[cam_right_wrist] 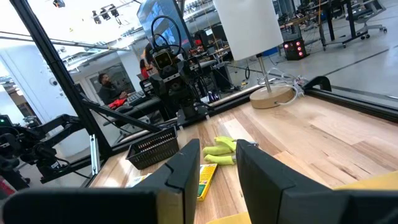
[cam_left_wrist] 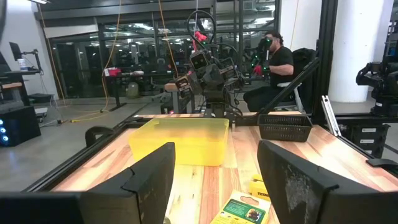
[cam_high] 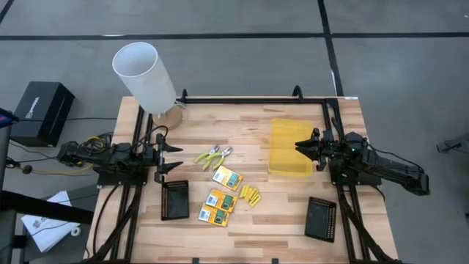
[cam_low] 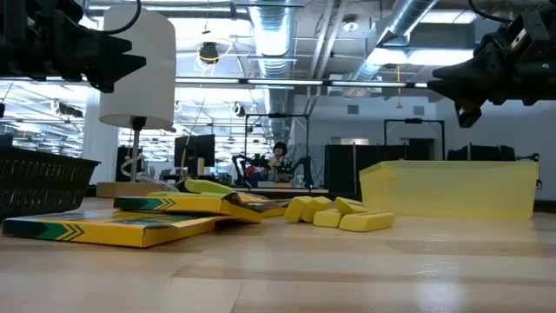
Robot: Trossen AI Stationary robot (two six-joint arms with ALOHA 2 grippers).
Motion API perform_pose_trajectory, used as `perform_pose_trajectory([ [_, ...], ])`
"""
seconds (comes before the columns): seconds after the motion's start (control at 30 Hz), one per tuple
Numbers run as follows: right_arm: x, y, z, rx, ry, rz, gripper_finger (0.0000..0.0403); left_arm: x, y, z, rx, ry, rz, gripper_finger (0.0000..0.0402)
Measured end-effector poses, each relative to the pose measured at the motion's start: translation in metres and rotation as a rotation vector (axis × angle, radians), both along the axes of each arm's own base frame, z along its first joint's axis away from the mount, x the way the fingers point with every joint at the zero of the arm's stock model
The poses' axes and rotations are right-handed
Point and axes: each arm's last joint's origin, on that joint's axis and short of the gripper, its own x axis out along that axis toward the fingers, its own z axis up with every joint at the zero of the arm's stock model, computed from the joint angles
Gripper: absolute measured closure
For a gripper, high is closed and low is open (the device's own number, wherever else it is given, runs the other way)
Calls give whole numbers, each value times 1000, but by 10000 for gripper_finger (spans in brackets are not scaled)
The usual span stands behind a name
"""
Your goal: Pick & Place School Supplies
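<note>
Three yellow-and-green boxes (cam_high: 227,177) (cam_high: 220,200) (cam_high: 212,215) lie flat mid-table, overlapping in the low view (cam_low: 130,228). Several short yellow sticks (cam_high: 250,195) (cam_low: 339,213) lie in a heap to their right. The pliers (cam_high: 214,155) (cam_right_wrist: 221,152) rest on their side, farther back. My left gripper (cam_high: 172,158) (cam_left_wrist: 214,155) hovers open above the table's left part, left of the pliers, pointing right. My right gripper (cam_high: 302,148) (cam_right_wrist: 217,149) hovers open over the yellow tray's right edge, pointing left. Neither holds anything.
A translucent yellow tray (cam_high: 289,147) (cam_low: 452,187) sits right of centre. One black mesh tray (cam_high: 175,199) stands near left, another (cam_high: 321,218) near right. A white-shaded lamp (cam_high: 146,77) stands at the far left corner. A person sits beyond the table in the room.
</note>
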Motion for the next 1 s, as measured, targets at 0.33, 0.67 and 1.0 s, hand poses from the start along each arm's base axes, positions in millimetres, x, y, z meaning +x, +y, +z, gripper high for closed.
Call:
perform_pose_trajectory([
  [0.33, 0, 0, 0, 0, 0, 0, 306, 0, 0, 0, 0, 0, 0, 178],
  [0.67, 0, 0, 0, 0, 0, 0, 306, 0, 0, 0, 0, 0, 0, 178],
  [1.0, 0, 0, 0, -99, 7, -10, 306, 0, 0, 0, 0, 0, 0, 178],
])
